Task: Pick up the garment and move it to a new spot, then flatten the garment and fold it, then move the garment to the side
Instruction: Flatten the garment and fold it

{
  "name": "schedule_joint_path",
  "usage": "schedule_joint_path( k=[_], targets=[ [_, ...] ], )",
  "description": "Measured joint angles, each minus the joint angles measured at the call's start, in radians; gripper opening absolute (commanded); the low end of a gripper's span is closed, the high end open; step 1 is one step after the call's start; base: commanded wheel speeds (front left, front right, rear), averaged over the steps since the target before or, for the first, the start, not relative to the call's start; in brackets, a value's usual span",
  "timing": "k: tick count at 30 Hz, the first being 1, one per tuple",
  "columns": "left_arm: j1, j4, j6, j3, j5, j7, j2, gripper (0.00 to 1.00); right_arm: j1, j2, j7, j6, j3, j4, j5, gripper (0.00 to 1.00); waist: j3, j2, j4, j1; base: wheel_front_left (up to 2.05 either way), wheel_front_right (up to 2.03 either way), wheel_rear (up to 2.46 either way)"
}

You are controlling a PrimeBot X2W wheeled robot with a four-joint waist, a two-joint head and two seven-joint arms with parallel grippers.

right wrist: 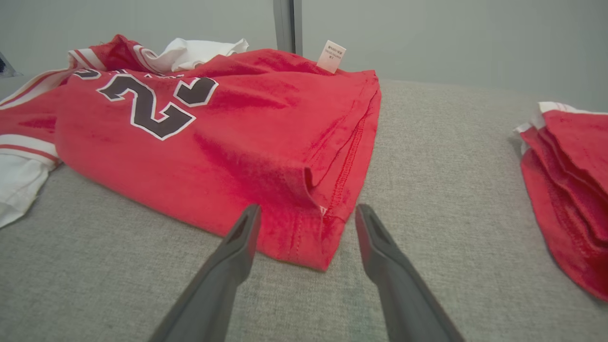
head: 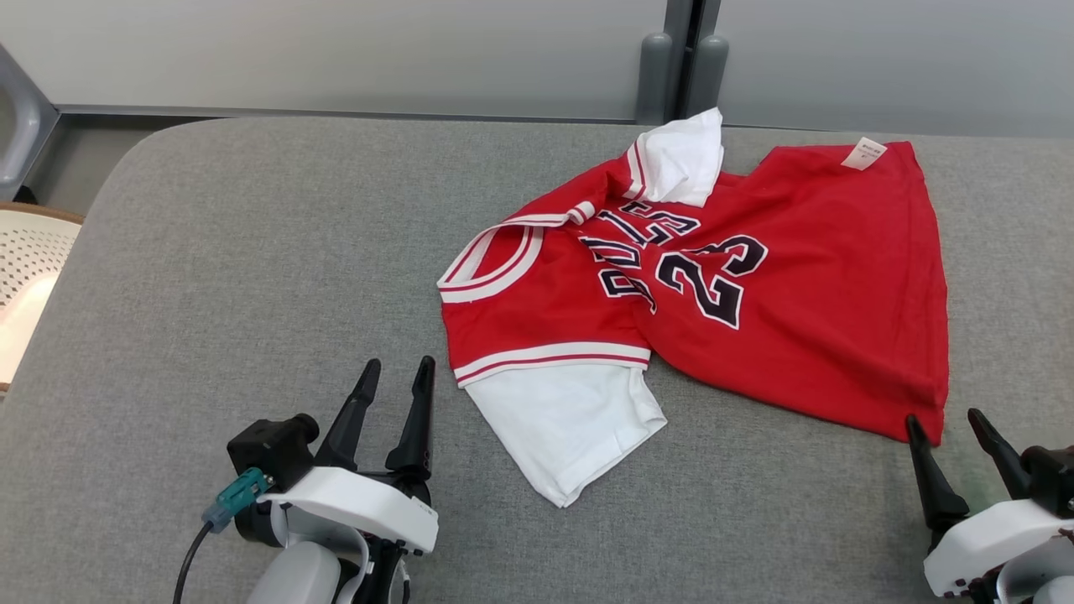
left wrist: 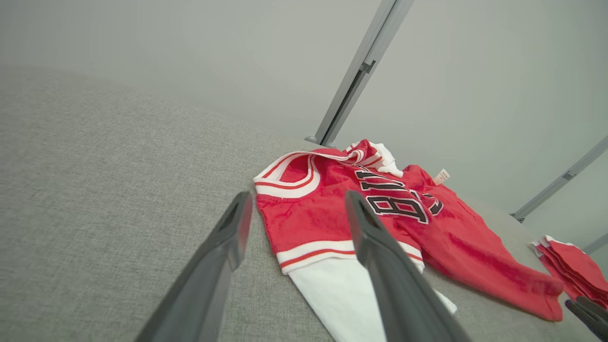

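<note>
On the grey cushion (head: 252, 252), in the head view, a rumpled red jersey (head: 797, 294) is being seen right of centre. In the left wrist view, the left gripper (left wrist: 299, 194) is being held open before its white sleeve (left wrist: 327, 294). In the right wrist view, the right gripper (right wrist: 308, 207) is being held open before its hem (right wrist: 308, 242).

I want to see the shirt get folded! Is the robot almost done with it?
Not yet. Done: nothing, the red jersey lies rumpled on the grey surface, one white sleeve flipped over. In hand: nothing; the left pincer and right pincer are both open beside it, the right one near a hem corner. Left: picking up, moving, flattening, folding, setting aside.
</note>
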Motion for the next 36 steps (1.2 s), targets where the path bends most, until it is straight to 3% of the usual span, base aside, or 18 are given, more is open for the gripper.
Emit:
schedule_joint_path(
  k=[7, 8, 9, 24, 36],
  targets=[
    [-0.012, 0.002, 0.0, -0.007, 0.0, 0.0, 0.0, 1.0, -0.051, -0.007, 0.002, 0.0, 0.009, 0.031, 0.044, 1.0, 0.029, 0.0, 0.022, 0.0, 0.0, 0.0, 0.0],
    [-0.016, 0.002, 0.0, -0.009, -0.001, 0.0, 0.0, 1.0, -0.059, -0.008, 0.011, 0.0, 0.021, 0.033, 0.061, 0.38, 0.033, 0.0, 0.025, 0.0, 0.0, 0.0, 0.0],
    [-0.019, 0.002, 0.0, -0.01, -0.003, 0.0, 0.0, 1.0, -0.066, -0.01, 0.012, 0.0, 0.031, 0.034, 0.074, 0.0, 0.037, 0.0, 0.028, 0.0, 0.0, 0.0, 0.0],
    [-0.037, 0.005, 0.002, -0.035, -0.005, 0.0, 0.0, 1.0, -0.201, -0.101, 0.007, 0.0, 0.013, 0.059, 0.119, 0.0, 0.069, 0.0, 0.063, 0.0, 0.0, 0.0, 0.0],
    [-0.072, -0.007, 0.011, -0.078, -0.031, 0.0, 0.0, 1.0, -0.361, -0.186, 0.035, 0.0, 0.0, 0.205, 0.079, 0.0, 0.135, 0.0, 0.109, 0.0, 0.0, 0.0, 0.0]
  ],
)
